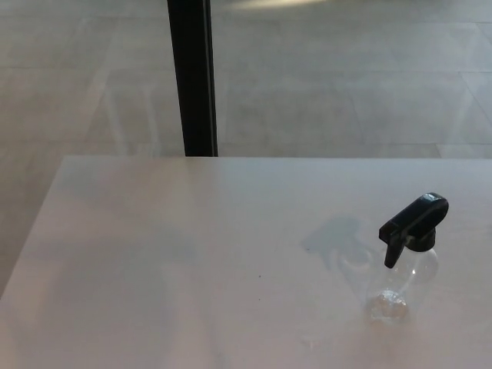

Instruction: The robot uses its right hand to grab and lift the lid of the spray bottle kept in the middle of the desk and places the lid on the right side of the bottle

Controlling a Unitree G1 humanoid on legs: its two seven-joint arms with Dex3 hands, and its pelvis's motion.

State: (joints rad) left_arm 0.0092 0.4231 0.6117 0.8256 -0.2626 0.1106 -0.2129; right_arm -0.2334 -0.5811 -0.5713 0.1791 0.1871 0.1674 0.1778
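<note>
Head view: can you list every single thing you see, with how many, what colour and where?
Desk: one, pale whitish, filling the lower part of the picture.
Spray bottle: one, clear, standing upright on the desk toward the right.
Lid: one, black trigger sprayer, on top of the spray bottle.
Post: one, black, upright behind the desk's far edge.
Floor: grey tiles, beyond the desk.
Left robot hand: not in view.
Right robot hand: not in view.

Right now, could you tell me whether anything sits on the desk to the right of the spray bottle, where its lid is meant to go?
Nothing visible does. The black lid is still on the clear spray bottle, and the strip of desk to its right looks bare up to the picture's edge. Neither hand is in view.
</note>
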